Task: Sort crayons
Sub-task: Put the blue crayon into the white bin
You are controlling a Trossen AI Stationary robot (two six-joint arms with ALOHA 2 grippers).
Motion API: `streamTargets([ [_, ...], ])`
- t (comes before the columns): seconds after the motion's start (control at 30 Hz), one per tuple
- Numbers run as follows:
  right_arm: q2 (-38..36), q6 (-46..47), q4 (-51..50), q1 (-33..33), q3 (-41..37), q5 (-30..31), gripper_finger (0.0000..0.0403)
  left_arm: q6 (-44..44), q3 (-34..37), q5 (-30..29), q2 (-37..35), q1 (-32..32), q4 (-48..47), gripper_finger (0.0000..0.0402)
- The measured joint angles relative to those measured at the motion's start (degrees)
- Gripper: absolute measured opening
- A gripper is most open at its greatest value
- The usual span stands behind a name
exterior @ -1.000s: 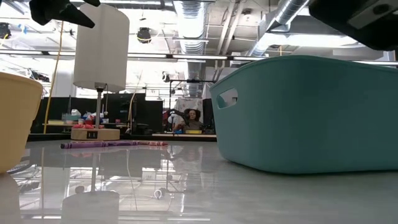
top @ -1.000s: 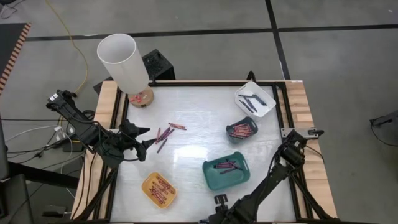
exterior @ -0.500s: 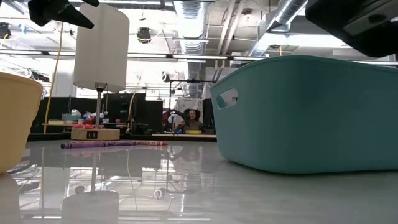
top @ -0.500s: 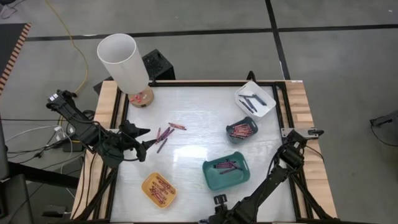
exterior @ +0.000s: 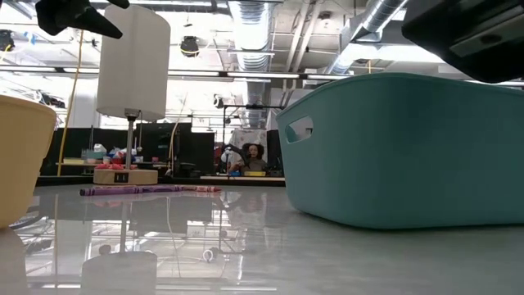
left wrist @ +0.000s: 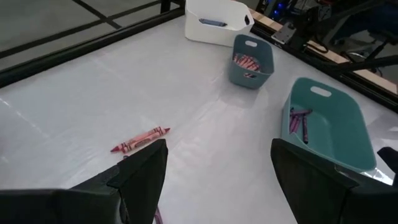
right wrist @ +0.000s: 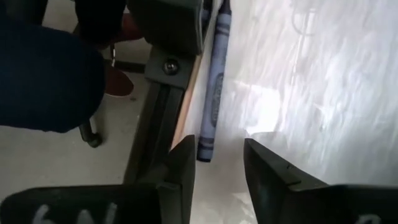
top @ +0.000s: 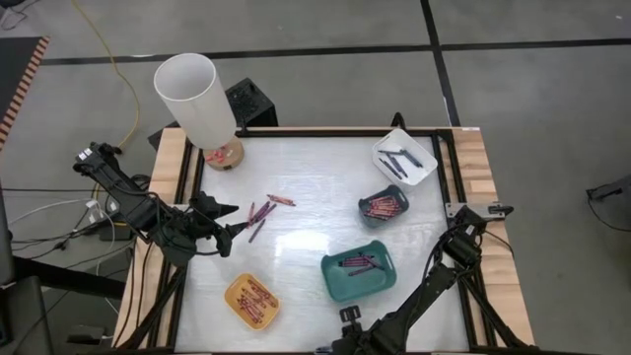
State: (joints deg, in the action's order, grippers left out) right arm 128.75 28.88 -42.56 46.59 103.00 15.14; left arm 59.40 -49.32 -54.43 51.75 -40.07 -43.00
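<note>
The left gripper (top: 233, 221) hangs over the counter's (top: 315, 177) left side, fingers (left wrist: 140, 171) spread wide and empty, pointing at the loose crayons (top: 258, 215) still unsorted just ahead of it; one red crayon (left wrist: 140, 139) lies just beyond its fingertips. These are light, stiff, waxy sticks that will likely roll or skid on the glossy top, so a pinch across the middle of the paper wrap, fingers square to the length, looks safest; too hard a squeeze could snap one. Nearer the front sits the yellow tray (top: 251, 300) with red ones in it, and the lamp (top: 197, 104) stands at the back left corner, tall enough to catch a raised arm. The middle is open for carrying. Right of it come the teal tray (top: 359, 271), the grey-blue tray (top: 383, 207) and, at the back right, the white tray (top: 405, 157). The right gripper (right wrist: 217, 162) is low at the front edge, fingers partly open and holding nothing, straddling the tip of a blue-grey crayon (right wrist: 214, 87) lying right along the rim, where a nudge might tip it off.
</note>
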Motion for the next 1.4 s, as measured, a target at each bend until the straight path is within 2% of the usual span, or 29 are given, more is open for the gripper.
streamTargets([
  [0.73, 0.0, 0.2, -1.4, -0.3, 0.0, -0.1, 0.0008, 0.3, 0.0, -0.1, 0.0, 0.0, 0.0, 0.0276],
  [1.17, -0.3, 2.1, -1.8, -0.6, 0.0, 0.5, 0.0002, -0.2, 0.0, 0.0, 0.0, 0.0, 0.0, 0.0276],
  [1.4, -0.6, 1.0, -9.9, -1.6, 5.3, 2.6, 0.0002, -0.2, 0.0, 0.0, 0.0, 0.0, 0.0, 0.0276],
])
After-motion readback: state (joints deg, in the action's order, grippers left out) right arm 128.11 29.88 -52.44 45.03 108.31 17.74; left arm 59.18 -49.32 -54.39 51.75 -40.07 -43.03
